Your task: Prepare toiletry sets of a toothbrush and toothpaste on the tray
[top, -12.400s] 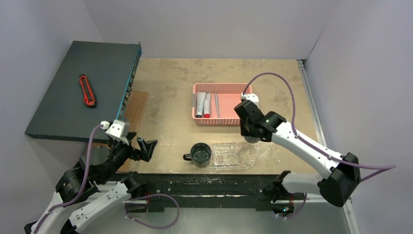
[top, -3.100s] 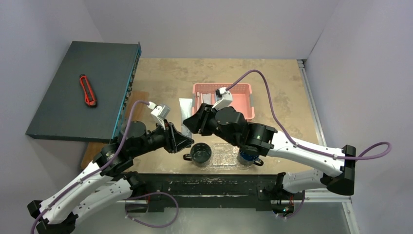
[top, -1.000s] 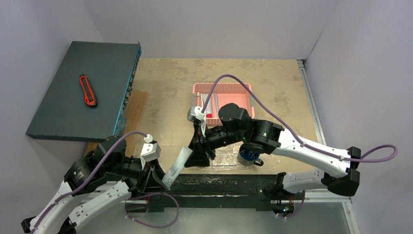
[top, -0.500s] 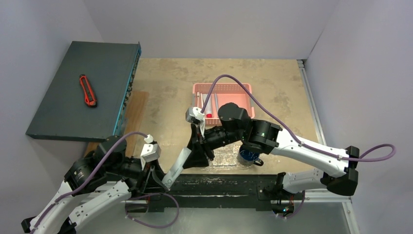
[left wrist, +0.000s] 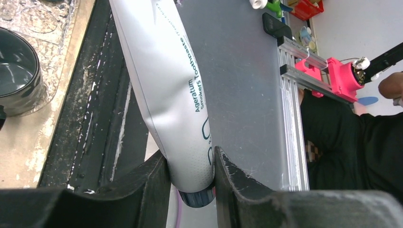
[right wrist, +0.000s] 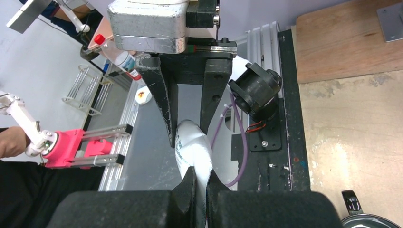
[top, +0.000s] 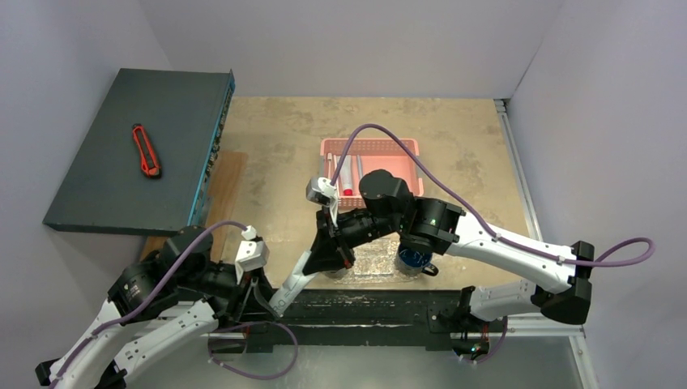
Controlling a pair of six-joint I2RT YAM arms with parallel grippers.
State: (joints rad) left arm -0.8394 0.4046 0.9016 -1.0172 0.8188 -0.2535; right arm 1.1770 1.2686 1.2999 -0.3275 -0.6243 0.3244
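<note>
Right pincer (right wrist: 199, 179), lately open, now clenched on the toothpaste tube (left wrist: 161, 71); left pincer (left wrist: 190, 164) opening at its other end.

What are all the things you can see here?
tray: one, clear, near edge
blue mug: one, on tray
dark mug: one, at tray's left end
basket: one, pink, beyond tray
basket tube: one, grey, red cap, inside basket
held tube: one, silvery-white, in the air, left of tray
grey box: one, far left
knife: one, red, on grey box
left gripper: one, black, opening at held tube's cap end
right gripper: one, black, shut on its flat end
</note>
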